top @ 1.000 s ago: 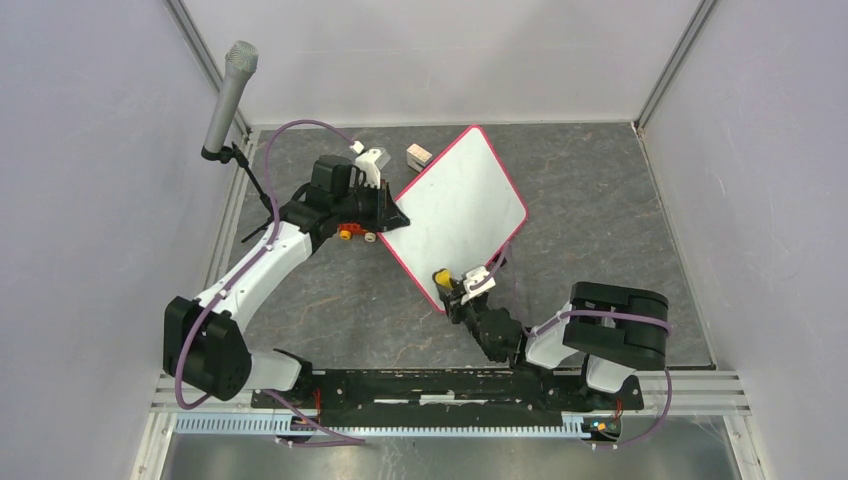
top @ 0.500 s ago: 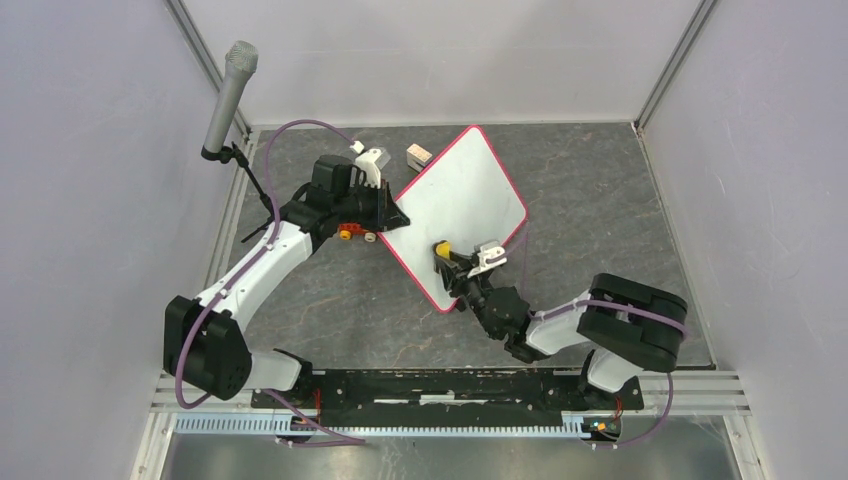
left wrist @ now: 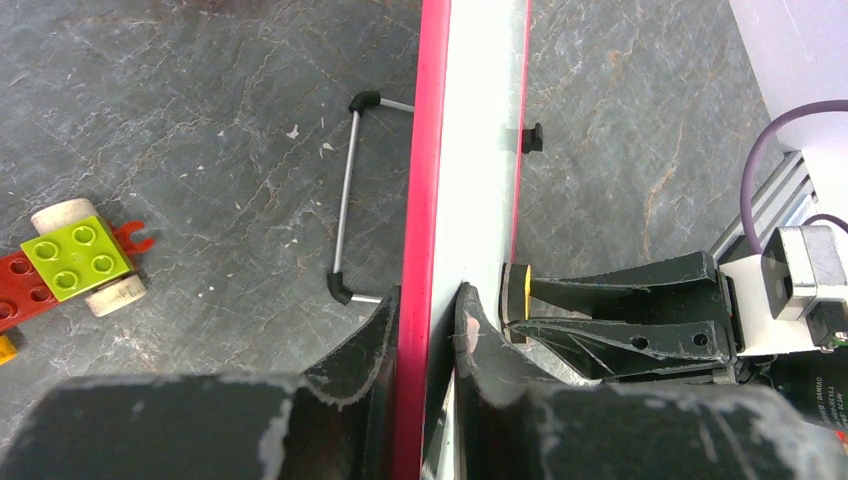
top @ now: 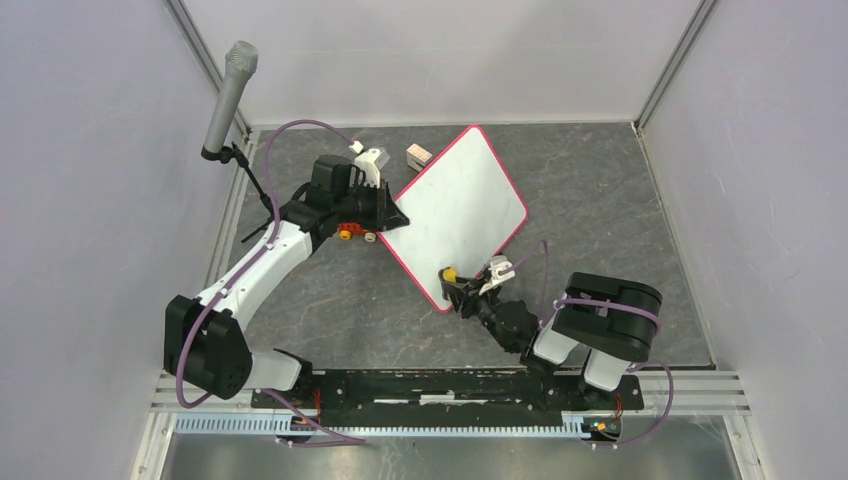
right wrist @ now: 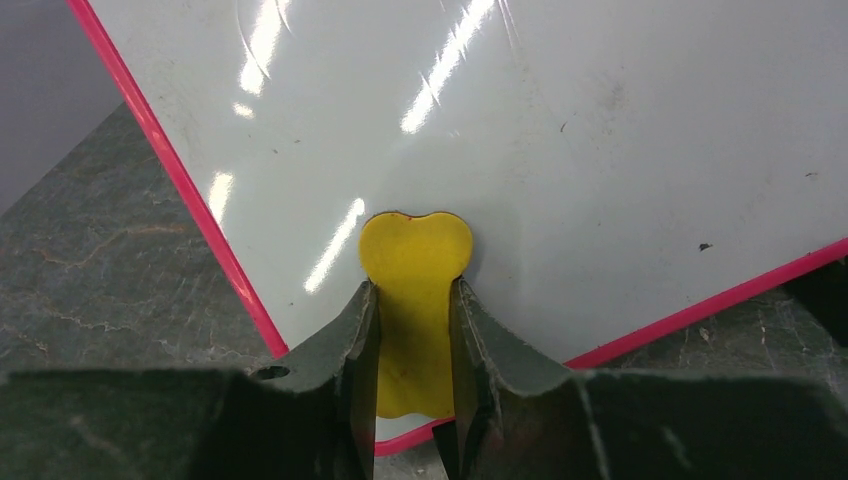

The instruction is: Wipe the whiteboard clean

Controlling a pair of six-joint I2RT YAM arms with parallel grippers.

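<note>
Spreading across the whole floor of the enclosure, the grey stone-patterned table (top: pixel 620 200) carries the whiteboard (top: pixel 455 215), which sits turned like a diamond in the middle, its pink rim showing all round; it has not shifted from half a second ago. It seems propped at a tilt rather than lying flat, though the overhead view does not make the angle plain. In the right wrist view its face (right wrist: pixel 600 130) shows glare streaks and a few small dark specks. The left arm has stayed where it was, and the left gripper (top: pixel 392 215) is clamped on the board's left corner, one finger on each side of the rim (left wrist: pixel 428 300). The right arm has folded back toward its base: half a second ago the right gripper (top: pixel 455 283) was farther up the near-left edge, and now it is at the board's nearest corner. Its jaws (right wrist: pixel 412 290) pinch the yellow eraser (right wrist: pixel 413 260), whose lobed end lies against the white face just inside the rim. A microphone (top: pixel 228 95) stands at the far left. A red and green toy car (top: pixel 355 231) lies just beside the left gripper, and a small wooden block (top: pixel 418 155) lies near the board's far-left edge.
</note>
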